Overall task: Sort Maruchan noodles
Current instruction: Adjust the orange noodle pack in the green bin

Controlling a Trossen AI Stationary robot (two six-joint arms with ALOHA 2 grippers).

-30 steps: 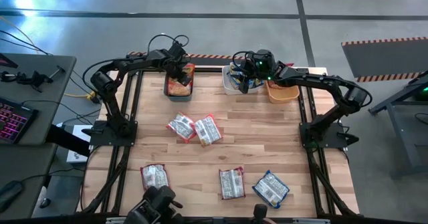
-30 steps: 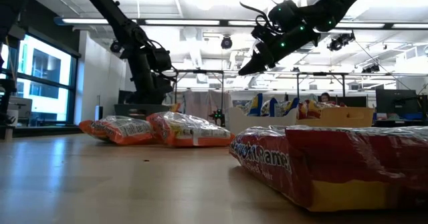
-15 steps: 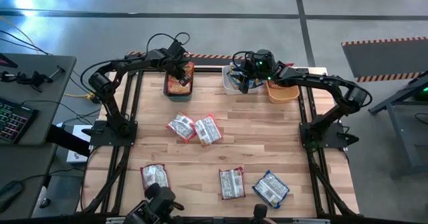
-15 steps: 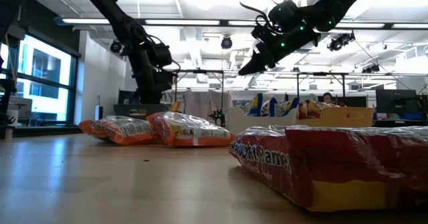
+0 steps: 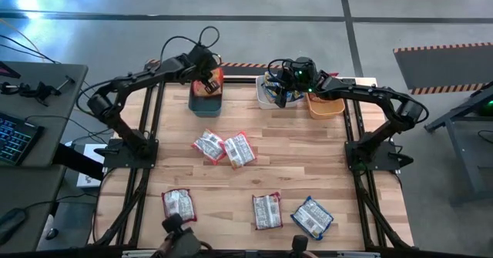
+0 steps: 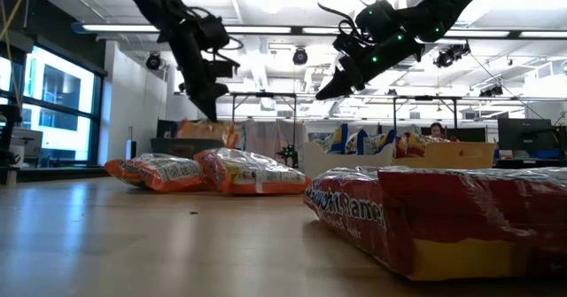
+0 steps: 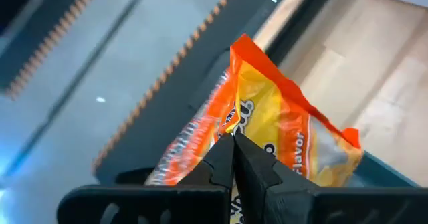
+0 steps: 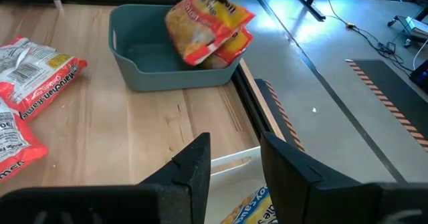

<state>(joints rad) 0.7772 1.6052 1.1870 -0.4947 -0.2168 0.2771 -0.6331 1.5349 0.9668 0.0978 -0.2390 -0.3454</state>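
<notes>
Left wrist view shows the left gripper (image 7: 232, 138) pinching an orange noodle packet (image 7: 281, 130) by one corner, above the teal bin (image 8: 144, 73). It might slip and land outside. The right gripper (image 8: 234, 158) waits, fingers apart.

Probably a lab: robot workstations (image 6: 523, 142).

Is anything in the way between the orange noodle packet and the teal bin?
Nothing visible. The left hand holds the orange packet over the teal bin, whose floor below looks only partly bare.
</notes>
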